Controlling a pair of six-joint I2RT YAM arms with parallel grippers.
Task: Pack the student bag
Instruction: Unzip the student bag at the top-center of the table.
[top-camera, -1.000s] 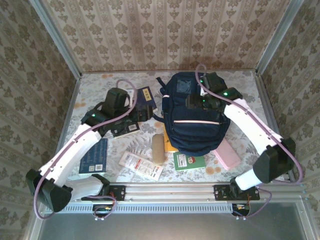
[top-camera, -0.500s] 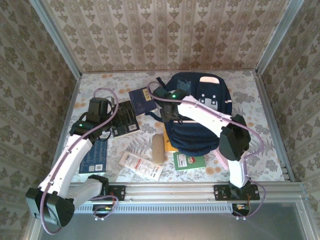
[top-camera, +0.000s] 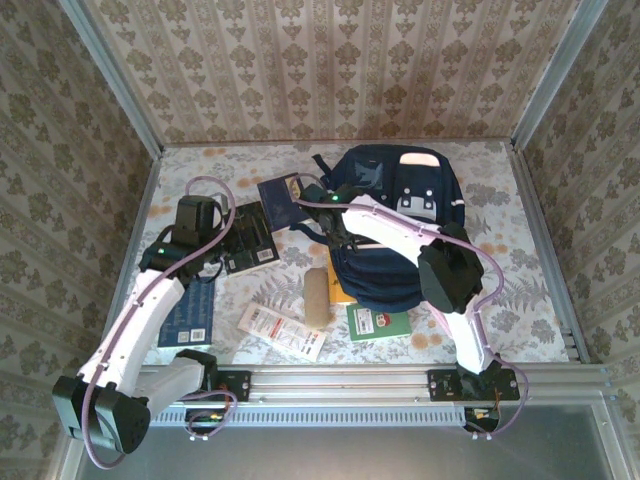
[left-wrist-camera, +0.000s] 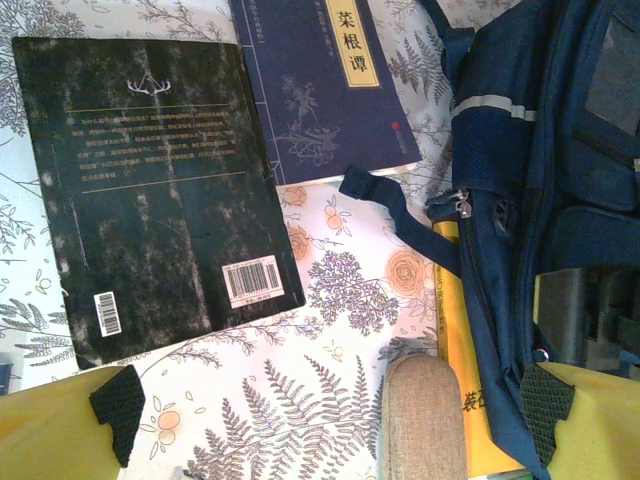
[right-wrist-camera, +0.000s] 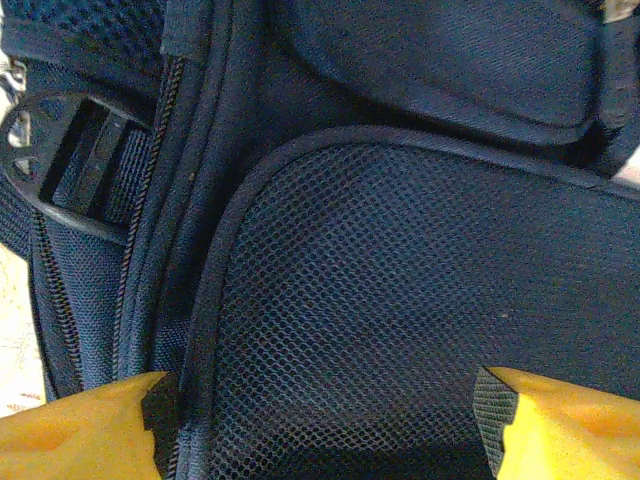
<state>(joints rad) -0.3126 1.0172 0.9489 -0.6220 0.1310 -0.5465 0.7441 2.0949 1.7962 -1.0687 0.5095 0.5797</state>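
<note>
My right gripper (right-wrist-camera: 325, 405) hangs with its yellow fingers spread wide and nothing caught between them. It is right above a mesh panel on the left flank of the large navy-blue fabric student bag (top-camera: 390, 278). The bag lies flat. Its long axis runs from the arm bases toward the far wall, and its white buckle patches are at the far end (which end opens, I cannot tell). My left gripper (left-wrist-camera: 330, 410), jaws fully apart and empty, stands off to the bag's left. It is over a worn black paperback with a barcode (left-wrist-camera: 160, 200), with a dark blue book bearing a yellow title strip (left-wrist-camera: 320, 90) just beyond. A beige fabric roll (left-wrist-camera: 425, 420) lies at the bag's near-left corner. I judge the right arm much the nearer for working the bag and the left the nearer for fetching books.
</note>
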